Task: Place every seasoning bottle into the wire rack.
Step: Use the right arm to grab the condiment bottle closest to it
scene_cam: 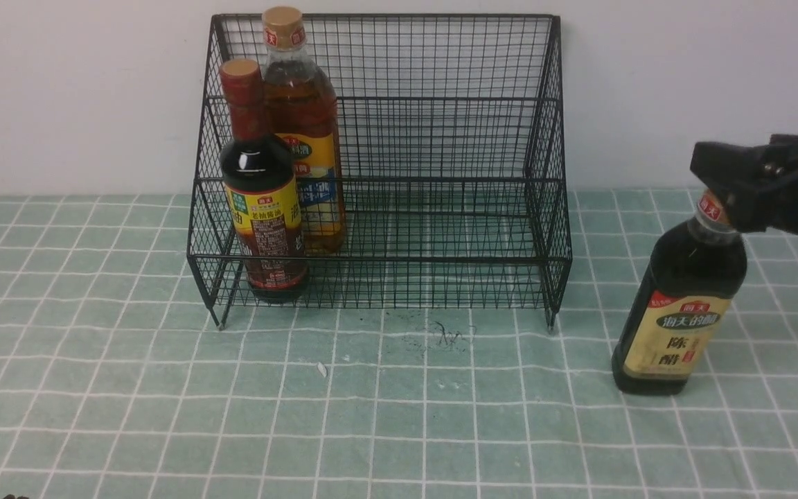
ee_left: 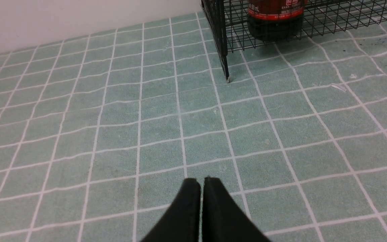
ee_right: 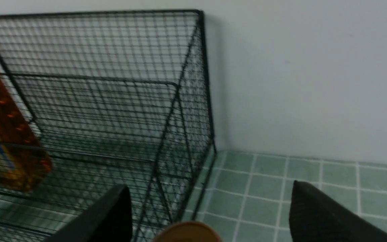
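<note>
Obs. Wire rack (scene_cam: 551, 173) stands at the back edge of the counter (scene_cam: 399, 416), against the wall. Two bottles are in it, both at its left end: the red-necked dark bottle (scene_cam: 264, 201) on the lower front tier and the amber bottle (scene_cam: 302, 104) on the raised tier behind it.

The tan-capped dark bottle (scene_cam: 679, 305) is not yet in. It stands about upright on the counter toward the right side, forward of the rack's right front foot and apart from it.

Right hand (scene_cam: 726, 188) is at this bottle's top. In the right wrist view the jaws stand wide, with the tan cap (ee_right: 186, 233) between them and clear of both. It grips nothing.

Left hand (ee_left: 202, 183) is low over bare counter, forward of the rack's left front foot, jaws shut together and empty.

Handling (judgement). The bottle looks full, so it is likely heavy for its narrow base and tippy. The wall is smooth and hard, so probably slippery. Best hold is the neck just under the cap, where the flare should stop slip. Close squarely to avoid swing.

Room. The middle and right of both tiers are free. Counter between bottle and rack is bare. The base must be lifted over the low front rail, well clear of the right side wall.
</note>
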Robot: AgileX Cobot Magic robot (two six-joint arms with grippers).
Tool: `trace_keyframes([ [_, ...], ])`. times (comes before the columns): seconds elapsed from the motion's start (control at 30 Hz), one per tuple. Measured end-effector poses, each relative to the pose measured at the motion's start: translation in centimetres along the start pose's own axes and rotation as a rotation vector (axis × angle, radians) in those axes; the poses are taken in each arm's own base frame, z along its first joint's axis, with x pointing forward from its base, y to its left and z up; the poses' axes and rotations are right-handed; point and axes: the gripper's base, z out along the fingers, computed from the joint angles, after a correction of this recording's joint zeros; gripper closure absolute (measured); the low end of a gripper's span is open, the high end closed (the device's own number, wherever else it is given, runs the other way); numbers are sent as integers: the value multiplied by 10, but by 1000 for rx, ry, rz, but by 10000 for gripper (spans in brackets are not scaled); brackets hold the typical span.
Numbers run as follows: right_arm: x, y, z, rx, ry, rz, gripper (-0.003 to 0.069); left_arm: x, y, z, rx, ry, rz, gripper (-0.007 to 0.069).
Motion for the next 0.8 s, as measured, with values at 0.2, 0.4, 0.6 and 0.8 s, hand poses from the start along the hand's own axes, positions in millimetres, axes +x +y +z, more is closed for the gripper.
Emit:
trace_keyframes([
  [0.2, 10, -2, 12, -8, 47, 10, 57, 0, 0, 0, 0, 0, 0, 631],
  [0.4, 23, -5, 27, -18, 105, 32, 78, 0, 0, 0, 0, 0, 0, 631],
  [0.6, 34, -5, 39, -46, 157, -14, 260, 0, 0, 0, 0, 0, 0, 631],
  [0.8, 23, 0, 30, -75, 122, -112, 341, 0, 0, 0, 0, 0, 0, 631],
])
